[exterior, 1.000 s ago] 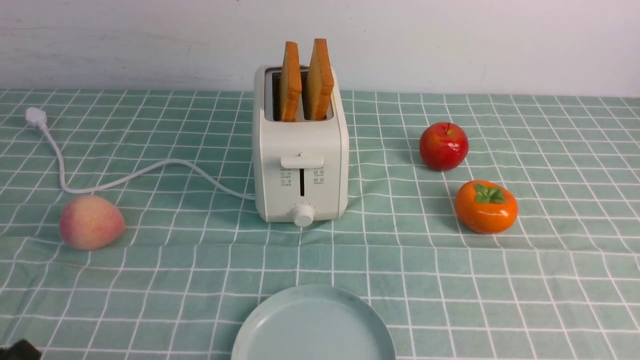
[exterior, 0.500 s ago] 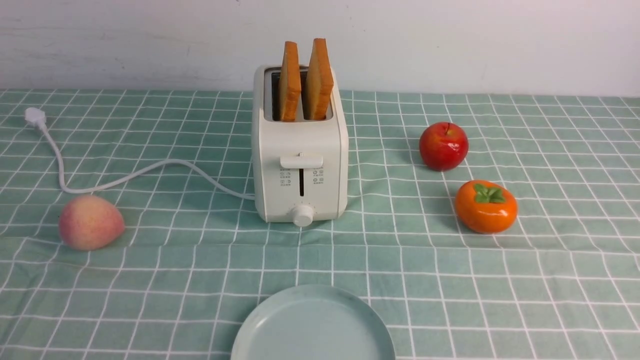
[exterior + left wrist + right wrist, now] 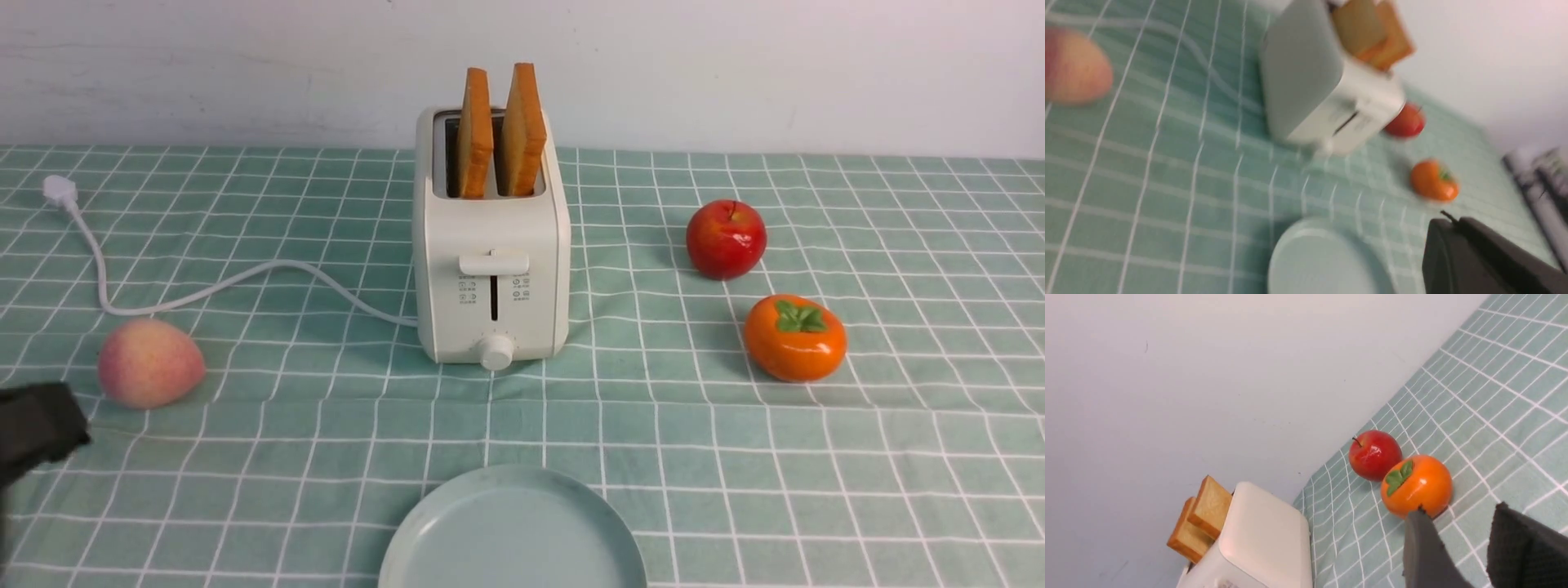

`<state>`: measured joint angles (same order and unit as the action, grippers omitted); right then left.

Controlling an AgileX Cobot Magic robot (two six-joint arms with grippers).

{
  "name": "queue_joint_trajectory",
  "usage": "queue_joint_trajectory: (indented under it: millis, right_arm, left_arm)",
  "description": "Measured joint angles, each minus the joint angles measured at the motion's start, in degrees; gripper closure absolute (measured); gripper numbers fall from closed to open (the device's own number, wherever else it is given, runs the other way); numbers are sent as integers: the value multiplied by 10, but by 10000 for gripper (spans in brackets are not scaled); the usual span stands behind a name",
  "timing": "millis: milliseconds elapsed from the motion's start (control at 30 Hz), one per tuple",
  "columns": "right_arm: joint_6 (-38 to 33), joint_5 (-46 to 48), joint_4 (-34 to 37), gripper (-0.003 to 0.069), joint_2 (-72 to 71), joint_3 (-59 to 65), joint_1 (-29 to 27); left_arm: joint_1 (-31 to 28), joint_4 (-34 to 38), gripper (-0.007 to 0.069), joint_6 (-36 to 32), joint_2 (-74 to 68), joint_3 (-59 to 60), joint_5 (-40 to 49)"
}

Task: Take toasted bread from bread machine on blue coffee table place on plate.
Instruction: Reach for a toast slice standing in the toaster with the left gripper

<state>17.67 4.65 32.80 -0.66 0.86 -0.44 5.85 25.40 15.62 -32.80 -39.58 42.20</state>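
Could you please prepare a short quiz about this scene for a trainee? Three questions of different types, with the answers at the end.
1. True or false: two toast slices stand in the toaster.
2. Which fruit lies on the robot's left of the toaster? A apple, B peach, C persimmon.
3. Fill in: the plate holds ___ slices.
Key: 1 true; 2 B; 3 no.
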Motion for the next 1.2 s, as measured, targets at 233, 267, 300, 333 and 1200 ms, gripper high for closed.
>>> queue_joint_trajectory:
  millis: [233, 267, 300, 333, 1200]
  right_arm:
    - [-28, 330, -23, 502, 42, -134, 12]
    - [-35, 390, -37, 535, 76, -164, 13]
    - [-38, 420, -45, 566, 98, -185, 13]
    - [-41, 447, -54, 585, 116, -205, 13]
    - [-165, 560, -80, 657, 316, -329, 13]
  left_arm:
    - [0, 46, 638, -116, -225, -92, 40]
    - [0, 59, 638, -138, -261, -124, 40]
    - [3, 63, 638, -146, -285, -144, 40]
    - [8, 65, 638, -151, -313, -166, 40]
    - [133, -122, 136, -52, -806, -690, -7]
